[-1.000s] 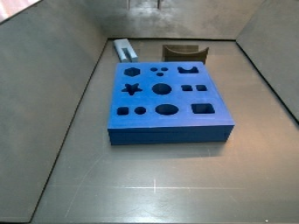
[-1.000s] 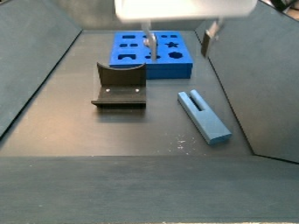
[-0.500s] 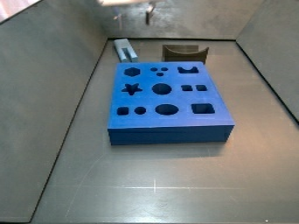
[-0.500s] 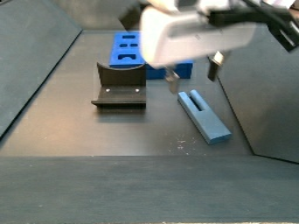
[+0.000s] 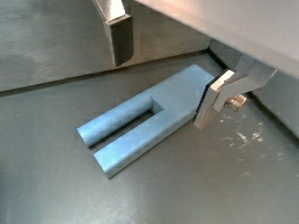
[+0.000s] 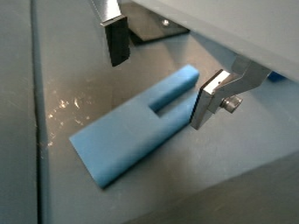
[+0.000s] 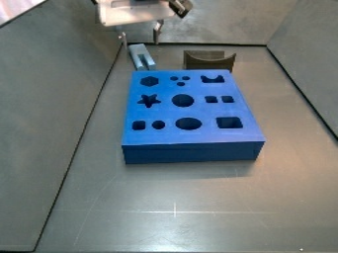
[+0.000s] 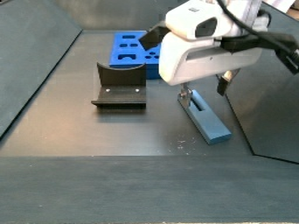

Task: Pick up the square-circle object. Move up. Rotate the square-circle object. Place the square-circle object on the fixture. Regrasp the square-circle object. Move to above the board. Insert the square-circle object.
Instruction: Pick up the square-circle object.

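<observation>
The square-circle object (image 8: 205,119) is a pale blue-grey peg lying flat on the floor, with a groove along half its length (image 5: 138,122) (image 6: 131,133). My gripper (image 8: 204,90) hangs open low over the peg's far end. In both wrist views one finger (image 5: 121,39) (image 6: 117,41) stands clear of the peg and the other finger (image 5: 215,99) (image 6: 207,101) sits close beside it. Nothing is held. The fixture (image 8: 119,86) stands beside the peg, and the blue board (image 7: 192,111) with dark cut-outs lies beyond it. In a side view the gripper (image 7: 142,14) is above the peg (image 7: 138,55).
Grey walls enclose the floor on all four sides (image 8: 263,105). The peg lies close to one wall. The fixture (image 7: 207,60) sits at the board's far end, and its dark base (image 6: 153,31) shows behind the fingers. A corner of the board (image 6: 277,77) shows in a wrist view.
The gripper has come down from higher up and across to the peg, still open. The peg, fixture and board have not moved.
</observation>
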Tool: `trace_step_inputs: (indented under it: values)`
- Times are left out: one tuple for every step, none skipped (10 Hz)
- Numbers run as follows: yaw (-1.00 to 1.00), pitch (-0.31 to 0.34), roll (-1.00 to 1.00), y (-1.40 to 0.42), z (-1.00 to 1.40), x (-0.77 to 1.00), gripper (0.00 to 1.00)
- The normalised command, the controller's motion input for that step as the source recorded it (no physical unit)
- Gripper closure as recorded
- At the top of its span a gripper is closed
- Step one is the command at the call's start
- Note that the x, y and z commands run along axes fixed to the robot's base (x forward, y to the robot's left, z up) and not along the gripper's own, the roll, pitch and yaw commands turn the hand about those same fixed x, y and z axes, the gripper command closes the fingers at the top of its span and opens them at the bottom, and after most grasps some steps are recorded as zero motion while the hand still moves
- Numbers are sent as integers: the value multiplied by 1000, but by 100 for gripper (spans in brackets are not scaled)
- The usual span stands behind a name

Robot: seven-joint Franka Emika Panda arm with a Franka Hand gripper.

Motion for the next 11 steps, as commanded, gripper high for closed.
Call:
trace_step_inputs:
  values:
    - [-114,-131,-216,0,-691,0,0]
    - [-86,-147,-261,0,-594,0,0]
    - [-57,-157,-307,0,-506,0,0]
    - [-63,-133,-276,11,-589,0,0]
    - [-69,-101,-229,94,-714,0,0]
    - [-69,-87,-199,149,-791,-17,0]
    - [-54,-79,-191,166,-814,-14,0]
    - [-46,-84,-196,151,-794,-3,0]
    - [-49,-76,-181,166,-820,-11,0]
    - [-40,-83,-183,169,-820,0,0]
    - [-6,-109,-207,100,-740,0,0]
